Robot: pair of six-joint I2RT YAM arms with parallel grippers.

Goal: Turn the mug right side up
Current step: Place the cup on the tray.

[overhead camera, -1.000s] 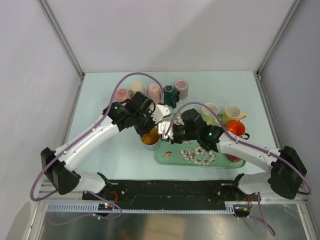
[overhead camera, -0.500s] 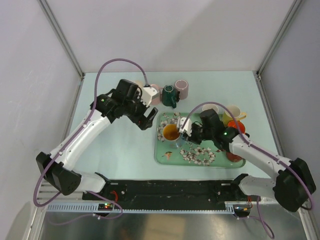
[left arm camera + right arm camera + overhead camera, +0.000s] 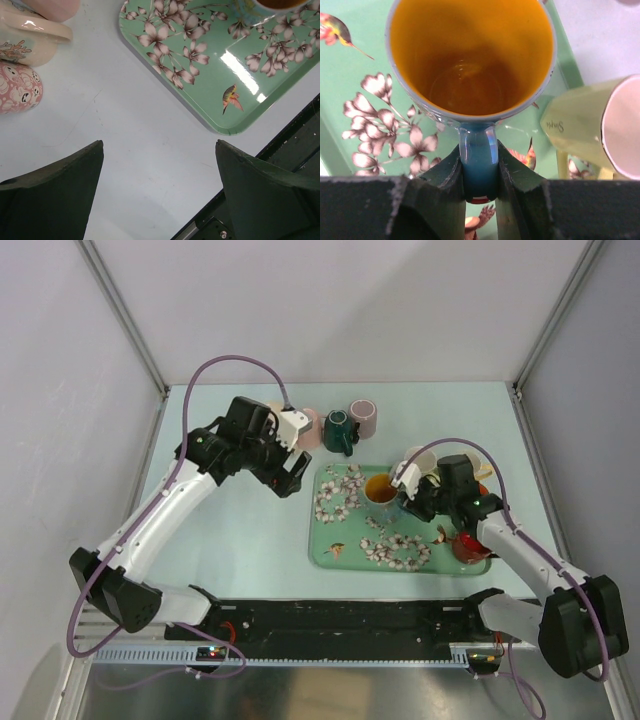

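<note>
The mug [image 3: 380,488] is blue outside and orange inside, and its mouth faces up over the green floral tray [image 3: 330,560]. My right gripper [image 3: 408,496] is shut on the mug's blue handle. In the right wrist view the handle [image 3: 479,160] sits pinched between both fingers of the right gripper [image 3: 479,172], with the mug [image 3: 470,60] just beyond. My left gripper [image 3: 293,478] stands open and empty over bare table left of the tray. Between the fingers of the left gripper [image 3: 160,145] the left wrist view shows only the tabletop.
Pink [image 3: 310,426], dark green [image 3: 340,430] and mauve [image 3: 363,418] mugs stand behind the tray. A cream mug [image 3: 424,460], a yellow mug [image 3: 465,468] and a red one [image 3: 470,540] crowd the tray's right side. A yellow-green mug [image 3: 580,125] lies close beside the held mug.
The left gripper opened, let go of the mug and rose a little. The right arm carried the mug right and farther back over the tray.
</note>
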